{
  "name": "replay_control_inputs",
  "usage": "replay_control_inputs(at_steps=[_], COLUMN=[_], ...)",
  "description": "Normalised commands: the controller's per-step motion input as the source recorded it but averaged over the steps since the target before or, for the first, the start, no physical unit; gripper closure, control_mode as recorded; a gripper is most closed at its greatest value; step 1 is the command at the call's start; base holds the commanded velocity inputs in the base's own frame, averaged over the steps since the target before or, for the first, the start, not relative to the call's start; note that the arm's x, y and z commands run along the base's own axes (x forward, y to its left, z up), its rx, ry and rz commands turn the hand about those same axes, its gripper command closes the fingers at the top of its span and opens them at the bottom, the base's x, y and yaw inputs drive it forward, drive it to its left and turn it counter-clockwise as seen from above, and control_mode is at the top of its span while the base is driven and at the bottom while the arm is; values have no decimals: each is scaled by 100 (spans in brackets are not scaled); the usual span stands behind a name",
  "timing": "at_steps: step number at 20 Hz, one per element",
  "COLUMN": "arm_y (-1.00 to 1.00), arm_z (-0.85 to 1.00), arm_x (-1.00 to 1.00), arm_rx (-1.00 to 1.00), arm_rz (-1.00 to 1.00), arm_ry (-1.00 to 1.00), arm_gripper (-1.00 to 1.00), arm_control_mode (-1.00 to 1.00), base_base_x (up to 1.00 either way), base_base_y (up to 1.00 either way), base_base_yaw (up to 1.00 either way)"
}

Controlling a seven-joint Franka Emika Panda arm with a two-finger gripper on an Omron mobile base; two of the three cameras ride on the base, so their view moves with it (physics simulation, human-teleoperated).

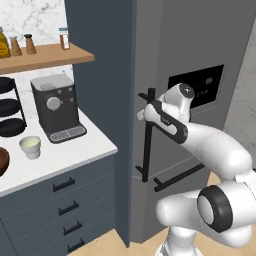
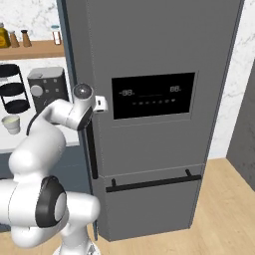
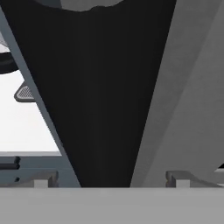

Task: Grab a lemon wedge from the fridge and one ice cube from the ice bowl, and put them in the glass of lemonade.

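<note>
Your gripper (image 1: 145,106) stands with jaws apart astride the vertical black handle (image 1: 146,145) of the closed fridge (image 2: 149,139). The glass of lemonade (image 1: 30,147) sits on the white counter (image 1: 75,150), beside the coffee machine (image 1: 55,107).

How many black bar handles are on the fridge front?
2: a vertical bar handle along the upper door's left edge, by the gripper, and a horizontal bar handle across the lower door of the fridge.
</note>
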Motion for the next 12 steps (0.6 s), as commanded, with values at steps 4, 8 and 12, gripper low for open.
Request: replay_control_inputs(at_steps=[4,8,12], arm_y=[0,0,-16], arm_z=[0,0,-16], arm_x=[0,0,0], arm_rx=[0,0,0], arm_rz=[0,0,-5], arm_ry=[8,1,-6], arm_gripper=[100,100,100], arm_control_mode=[-100,-100,-100], base_base_x=[0,0,0], base_base_y=[0,0,0], base_base_yaw=[0,0,0])
